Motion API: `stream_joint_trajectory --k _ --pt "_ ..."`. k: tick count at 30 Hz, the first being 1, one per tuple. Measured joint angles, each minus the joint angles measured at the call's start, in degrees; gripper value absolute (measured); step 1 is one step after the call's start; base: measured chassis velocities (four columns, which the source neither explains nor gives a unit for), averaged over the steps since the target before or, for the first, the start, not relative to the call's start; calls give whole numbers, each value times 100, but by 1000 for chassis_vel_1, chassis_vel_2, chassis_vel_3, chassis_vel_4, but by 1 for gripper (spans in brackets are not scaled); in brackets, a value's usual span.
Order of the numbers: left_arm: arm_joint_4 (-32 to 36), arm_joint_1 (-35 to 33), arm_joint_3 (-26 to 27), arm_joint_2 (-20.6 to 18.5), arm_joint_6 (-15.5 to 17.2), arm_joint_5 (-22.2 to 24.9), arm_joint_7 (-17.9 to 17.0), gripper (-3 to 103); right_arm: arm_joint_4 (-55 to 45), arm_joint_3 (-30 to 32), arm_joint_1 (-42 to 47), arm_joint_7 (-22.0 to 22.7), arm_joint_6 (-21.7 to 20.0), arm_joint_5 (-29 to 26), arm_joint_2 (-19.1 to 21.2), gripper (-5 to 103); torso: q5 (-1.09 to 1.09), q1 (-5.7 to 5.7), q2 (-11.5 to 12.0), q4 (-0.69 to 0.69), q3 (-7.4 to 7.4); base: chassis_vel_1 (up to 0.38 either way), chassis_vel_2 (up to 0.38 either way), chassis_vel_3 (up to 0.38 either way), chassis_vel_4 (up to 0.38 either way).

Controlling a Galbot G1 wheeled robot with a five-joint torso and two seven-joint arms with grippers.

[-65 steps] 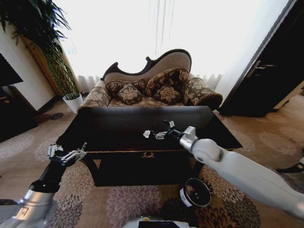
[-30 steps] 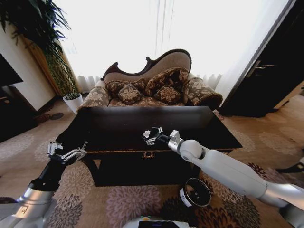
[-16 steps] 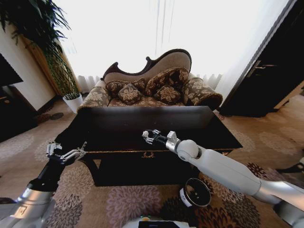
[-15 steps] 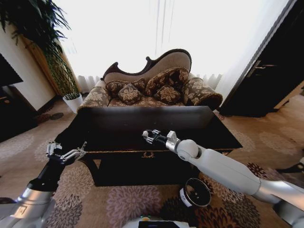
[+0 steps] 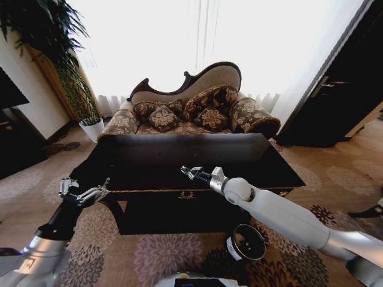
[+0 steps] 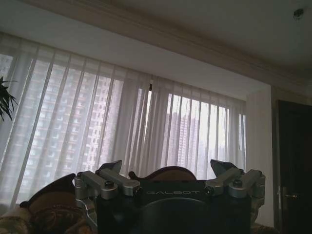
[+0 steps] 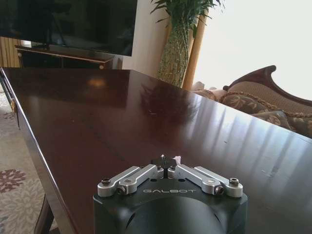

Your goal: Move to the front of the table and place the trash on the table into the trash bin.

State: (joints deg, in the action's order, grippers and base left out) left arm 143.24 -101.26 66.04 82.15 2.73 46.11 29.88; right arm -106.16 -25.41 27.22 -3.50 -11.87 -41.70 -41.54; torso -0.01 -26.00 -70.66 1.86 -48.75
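The glossy dark table (image 5: 149, 160) stands in front of me. My right gripper (image 5: 190, 172) reaches over the table's front middle, low on the top. In the right wrist view, the right gripper (image 7: 165, 163) has its fingers drawn together on a small white paper wad (image 7: 176, 159), of which only a sliver shows. The dark round trash bin (image 5: 246, 241) with a white label stands on the carpet below the right arm, in front of the table. My left gripper (image 5: 84, 193) hangs open off the table's front left corner, holding nothing.
A patterned sofa (image 5: 188, 110) sits behind the table. A white plant pot (image 5: 91, 128) stands at the back left, and a dark door (image 5: 344, 89) at the right. Flowered carpet (image 5: 155, 251) lies between me and the table.
My right gripper moved left along the table's front to the white paper wad and shut on it. The left arm has stayed put.
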Motion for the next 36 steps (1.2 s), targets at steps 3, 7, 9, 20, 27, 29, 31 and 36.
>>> stream_joint_trajectory --k 3,7,9,20,27,29,31,36 --pt "0 -11 -1 2 0 5 0 100 -125 332 208 -156 149 -190 162 0 0 0 0 -1 0 0 0 0 0" --pt "0 -25 9 3 -6 38 0 100 -433 947 611 -357 245 -448 365 0 0 -1 0 0 0 0 0 0 0" --pt "0 -23 22 -2 -18 71 1 100 -871 1704 1177 -634 310 -737 571 0 0 0 0 1 0 0 0 0 0" --pt "0 -87 -115 15 -21 181 -22 100 -1946 3619 3784 -1308 520 -487 487 0 0 0 0 0 0 0 0 0 0" --pt "0 -165 -52 -4 -55 266 -31 100 -2069 4053 4852 -2010 1021 -244 2 0 -1 0 -1 1 1 0 0 0 0" --pt "0 -180 -43 -6 -55 308 -36 100 -1979 4094 5301 -2529 1372 40 -344 0 -1 0 -1 0 1 0 0 0 0" --pt "0 -184 -42 -7 -55 325 -43 100 -1895 4095 5460 -2805 1549 169 -483 0 -1 0 0 0 1 0 0 0 0" --pt "0 -145 2 -51 -55 397 -58 100 -1272 3974 6048 -3480 2137 920 -1012 0 -2 0 -1 1 1 0 0 0 0"
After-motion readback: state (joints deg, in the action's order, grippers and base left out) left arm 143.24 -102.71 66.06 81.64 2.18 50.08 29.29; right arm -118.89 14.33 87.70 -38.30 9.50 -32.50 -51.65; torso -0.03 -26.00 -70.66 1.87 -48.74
